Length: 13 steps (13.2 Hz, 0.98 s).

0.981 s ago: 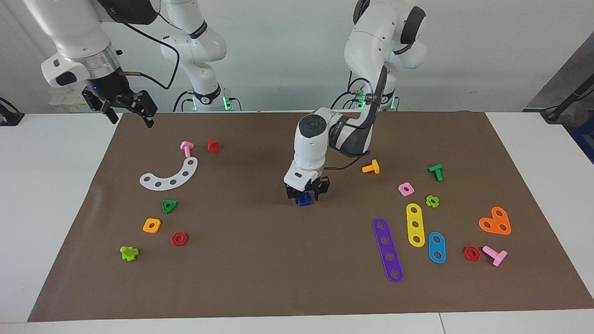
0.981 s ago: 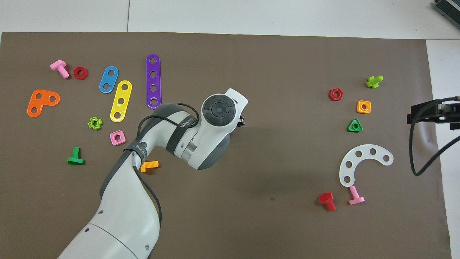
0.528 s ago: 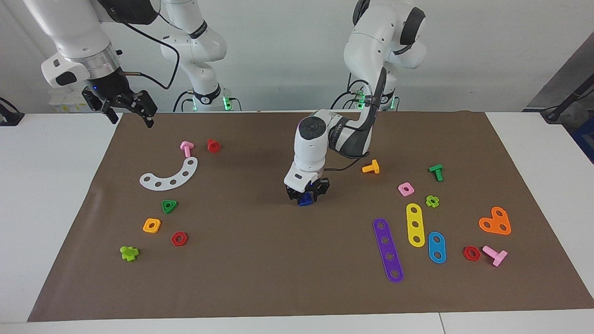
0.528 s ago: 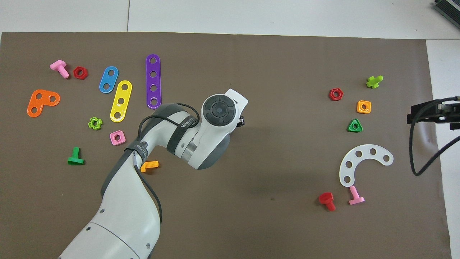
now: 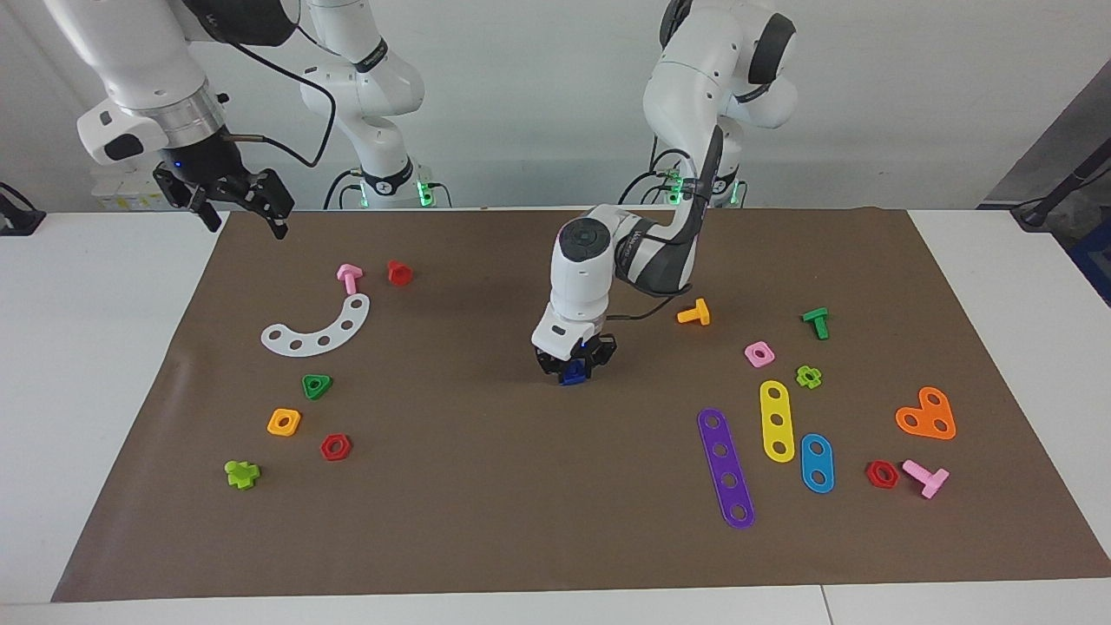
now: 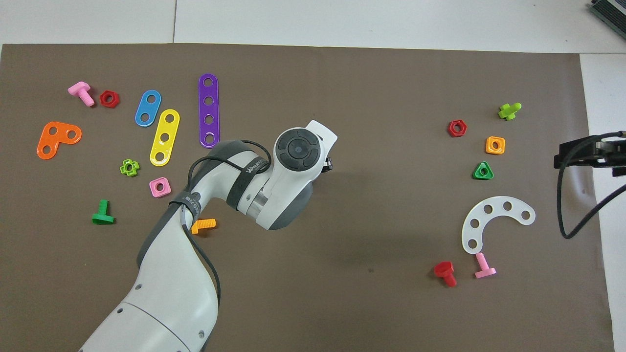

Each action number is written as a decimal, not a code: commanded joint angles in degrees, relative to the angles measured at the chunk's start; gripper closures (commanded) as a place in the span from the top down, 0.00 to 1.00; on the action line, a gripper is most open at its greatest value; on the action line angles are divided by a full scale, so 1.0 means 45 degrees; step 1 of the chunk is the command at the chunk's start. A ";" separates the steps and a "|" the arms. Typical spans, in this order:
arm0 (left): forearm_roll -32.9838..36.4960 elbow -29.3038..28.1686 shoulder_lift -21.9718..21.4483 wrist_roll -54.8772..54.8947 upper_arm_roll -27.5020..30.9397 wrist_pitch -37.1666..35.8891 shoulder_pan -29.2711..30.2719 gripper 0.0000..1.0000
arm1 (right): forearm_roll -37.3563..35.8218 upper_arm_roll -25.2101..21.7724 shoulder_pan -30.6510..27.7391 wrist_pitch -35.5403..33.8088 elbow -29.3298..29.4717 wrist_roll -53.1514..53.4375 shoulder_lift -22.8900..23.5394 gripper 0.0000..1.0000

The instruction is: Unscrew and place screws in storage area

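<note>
We're holding the L gripper (image 5: 574, 371) straight down at mat (image 5: 486, 521) centre, jaws closing on the blue bolt (image 5: 571, 375) directly beneath. R gripper (image 5: 233, 207) is waiting over the mat corner, jaws wide.

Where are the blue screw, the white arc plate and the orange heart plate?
blue screw (image 5: 571, 375), facing view, on its head below the fingertips.
white arc plate (image 6: 495, 218), overhead view, on the middle of its curve.
orange heart plate (image 5: 927, 417), facing view, between its holes.

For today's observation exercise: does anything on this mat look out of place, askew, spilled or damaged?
Nothing looks damaged or spilled. One thing stands apart: the blue screw sits alone mid-mat, under the left tool, while every other piece lies toward either end of the brown mat.
</note>
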 commanded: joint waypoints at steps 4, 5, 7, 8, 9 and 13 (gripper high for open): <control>0.0281 0.0351 -0.0017 -0.0073 0.0119 -0.0454 -0.0049 0.49 | 0.0047 -0.0005 -0.0023 -0.0086 -0.0218 -0.0175 -0.0254 1.00; 0.0281 0.0527 0.0002 -0.0073 0.0119 -0.0785 -0.0030 0.48 | 0.0047 -0.0005 -0.0023 -0.0086 -0.0218 -0.0175 -0.0254 1.00; 0.0203 0.0898 0.0080 -0.0073 0.0119 -0.1333 -0.0010 0.49 | 0.0066 -0.0005 -0.0023 -0.0086 -0.0218 -0.0175 -0.0254 1.00; 0.0183 0.1094 0.0100 -0.0073 0.0100 -0.1568 0.0010 0.49 | 0.0047 -0.0005 -0.0023 -0.0086 -0.0238 -0.0175 -0.0254 1.00; 0.0144 0.1347 0.0177 -0.0054 0.0119 -0.1879 0.0010 0.49 | 0.0047 -0.0005 -0.0023 -0.0105 -0.0219 -0.0175 -0.0254 1.00; -0.0108 0.2343 0.0081 0.0024 0.0100 -0.3266 0.0340 0.49 | 0.0047 -0.0005 -0.0023 -0.0086 -0.0218 -0.0175 -0.0235 1.00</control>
